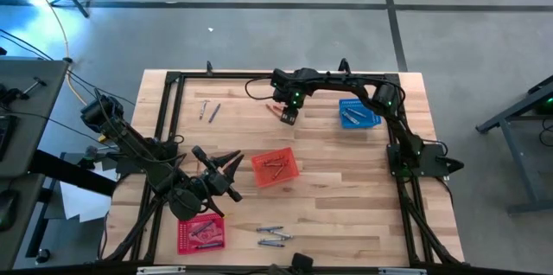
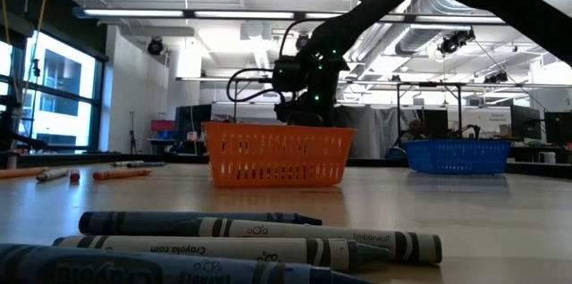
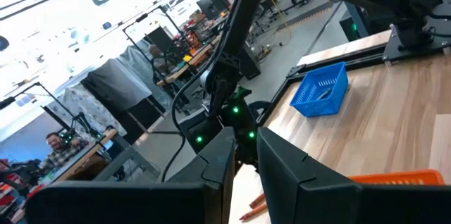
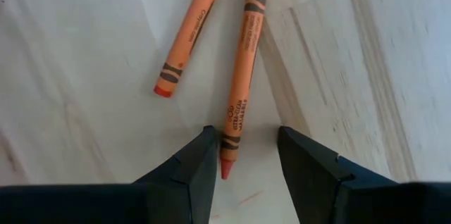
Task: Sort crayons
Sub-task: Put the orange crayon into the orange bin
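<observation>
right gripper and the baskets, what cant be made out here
- High view: the right gripper hides part of the two orange crayons beneath it.
- Low view: the orange basket hides that gripper's fingers; its contents are hidden by its wall.

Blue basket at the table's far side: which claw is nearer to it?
Right. The right claw hangs some way from the blue basket, over two orange crayons; the left claw is far across the table.

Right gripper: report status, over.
Right gripper open, low over the table, straddling one orange crayon. Second crayon beside it, apart. Left gripper raised by the red basket. Nothing blocking.
</observation>
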You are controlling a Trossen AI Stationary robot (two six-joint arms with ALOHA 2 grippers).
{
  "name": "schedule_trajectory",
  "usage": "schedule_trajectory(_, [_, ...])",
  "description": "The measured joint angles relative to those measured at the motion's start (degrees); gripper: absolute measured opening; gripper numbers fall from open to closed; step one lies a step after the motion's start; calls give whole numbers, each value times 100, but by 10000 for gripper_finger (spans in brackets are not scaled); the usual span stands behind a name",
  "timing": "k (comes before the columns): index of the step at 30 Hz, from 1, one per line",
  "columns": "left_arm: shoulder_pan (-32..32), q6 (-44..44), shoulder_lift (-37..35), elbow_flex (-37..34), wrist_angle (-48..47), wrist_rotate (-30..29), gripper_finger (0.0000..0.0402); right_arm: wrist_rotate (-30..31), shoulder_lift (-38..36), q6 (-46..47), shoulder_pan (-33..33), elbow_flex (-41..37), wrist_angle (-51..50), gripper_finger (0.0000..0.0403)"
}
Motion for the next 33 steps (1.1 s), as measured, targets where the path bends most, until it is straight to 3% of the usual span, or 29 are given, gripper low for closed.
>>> schedule_trajectory(6, [0, -2, 2, 0, 0, 0, 51, 0, 0, -191, -2, -2, -19, 129])
schedule_trajectory(17, [0, -9, 2, 0, 2, 2, 51, -43, -1, -296, -4, -7, -77, 11])
schedule_trajectory(33, [0, -63, -1, 0, 2, 2, 51, -197, 0, -248, -68, 38, -309, 2])
